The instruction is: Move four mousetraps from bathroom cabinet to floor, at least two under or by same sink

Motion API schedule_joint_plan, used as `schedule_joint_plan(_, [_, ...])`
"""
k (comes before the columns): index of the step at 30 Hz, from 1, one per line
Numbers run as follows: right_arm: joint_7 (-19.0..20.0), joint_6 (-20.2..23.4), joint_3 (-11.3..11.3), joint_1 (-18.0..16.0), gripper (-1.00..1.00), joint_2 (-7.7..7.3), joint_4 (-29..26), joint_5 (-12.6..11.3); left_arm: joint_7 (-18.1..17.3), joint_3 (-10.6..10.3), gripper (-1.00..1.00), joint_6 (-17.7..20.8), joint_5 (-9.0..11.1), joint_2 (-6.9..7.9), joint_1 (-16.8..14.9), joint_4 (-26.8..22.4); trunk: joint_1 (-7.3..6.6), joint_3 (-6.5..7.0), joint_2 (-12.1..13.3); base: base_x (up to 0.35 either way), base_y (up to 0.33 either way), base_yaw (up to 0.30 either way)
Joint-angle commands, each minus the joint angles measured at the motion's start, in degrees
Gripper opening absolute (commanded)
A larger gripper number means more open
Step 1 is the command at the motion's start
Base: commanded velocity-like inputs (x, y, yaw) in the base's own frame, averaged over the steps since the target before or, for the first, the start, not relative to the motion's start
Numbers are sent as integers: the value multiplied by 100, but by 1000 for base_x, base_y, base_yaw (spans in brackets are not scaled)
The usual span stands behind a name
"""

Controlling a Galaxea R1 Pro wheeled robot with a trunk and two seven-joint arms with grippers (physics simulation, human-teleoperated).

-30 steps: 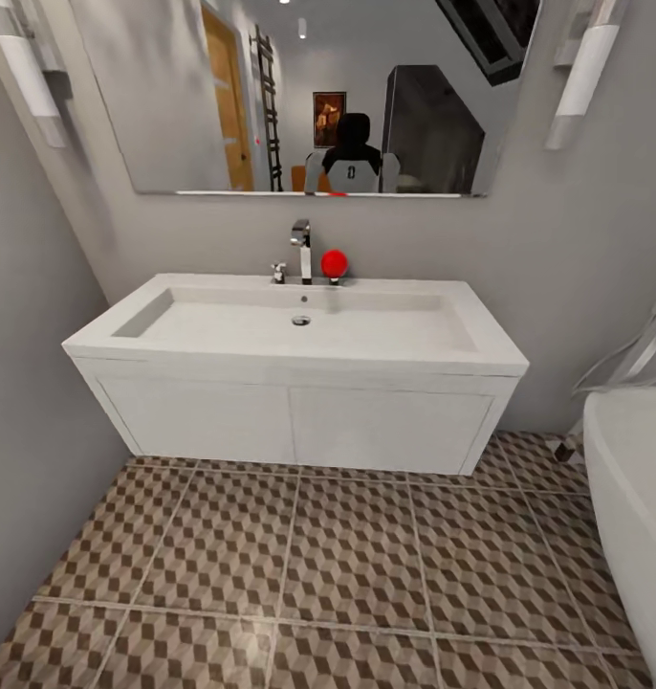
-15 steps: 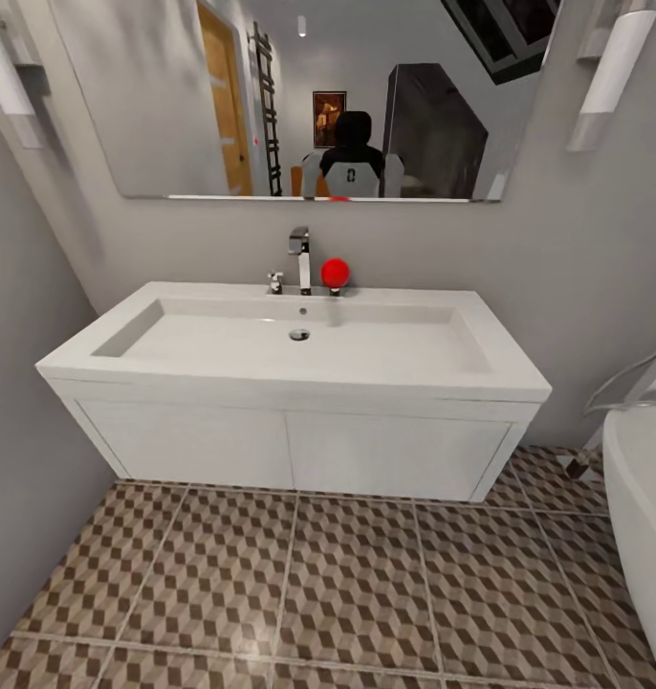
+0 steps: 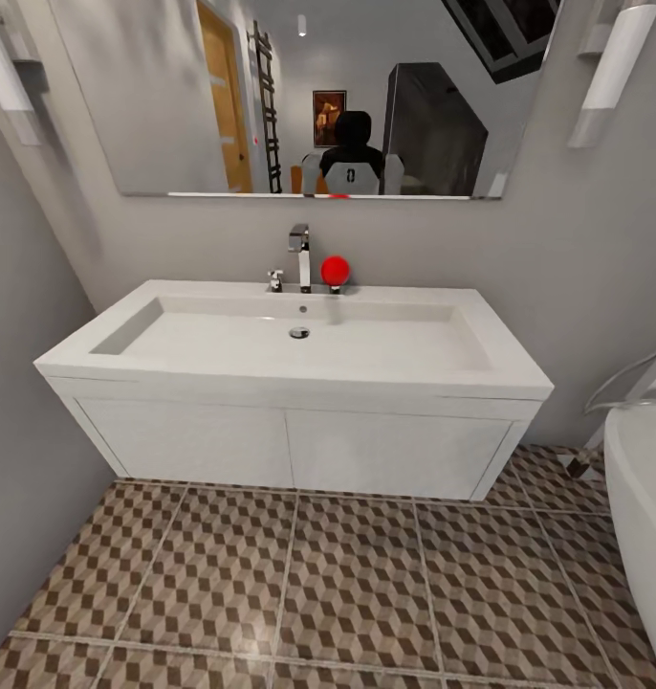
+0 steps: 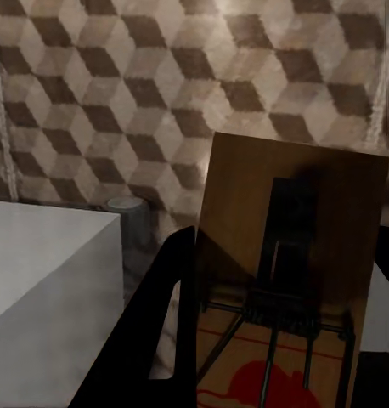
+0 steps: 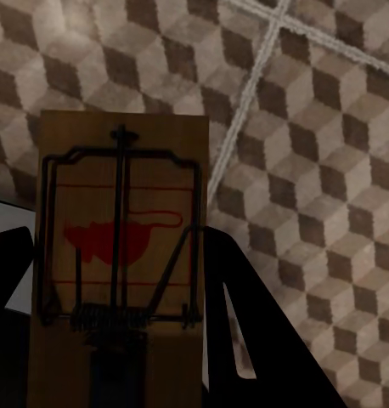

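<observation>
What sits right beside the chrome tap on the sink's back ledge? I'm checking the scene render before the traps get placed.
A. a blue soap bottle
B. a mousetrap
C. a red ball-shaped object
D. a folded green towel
C: in the head view a round red object stands on the back ledge of the sink, just to the side of the chrome tap.

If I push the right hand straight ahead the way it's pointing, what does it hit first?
Most likely the bathroom floor. The right hand, holding a mousetrap, points at patterned tile with nothing visible in between, so the trap's far end would probably touch before the fingers. Depth is hard to judge.
</observation>
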Motion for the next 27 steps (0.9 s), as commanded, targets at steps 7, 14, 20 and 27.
schedule_joint_plan(7, [-25,-13,40,0,-100,-12,-10,-46,61,-49,-100,-37,33,13,-9,-71,-1,-5,-2,0,0,0])
schedule_joint_plan(14, [-29,3,18,0,-100,-40,-1,-51,68,-49,-100,-43,41,14,-9,-41,-1,-5,-2,0,0,0])
schedule_joint_plan(20, [-29,-26,30,0,-100,-40,7,-43,104,-8,-100,-28,99,-37,-9,-78,65,-58,-123,0,0,0])
schedule_joint_plan(27, [-29,-12,31,0,-100,-15,-1,-47,183,-5,-100,-28,157,-82,-9,-75,219,-184,-403,0,0,0])
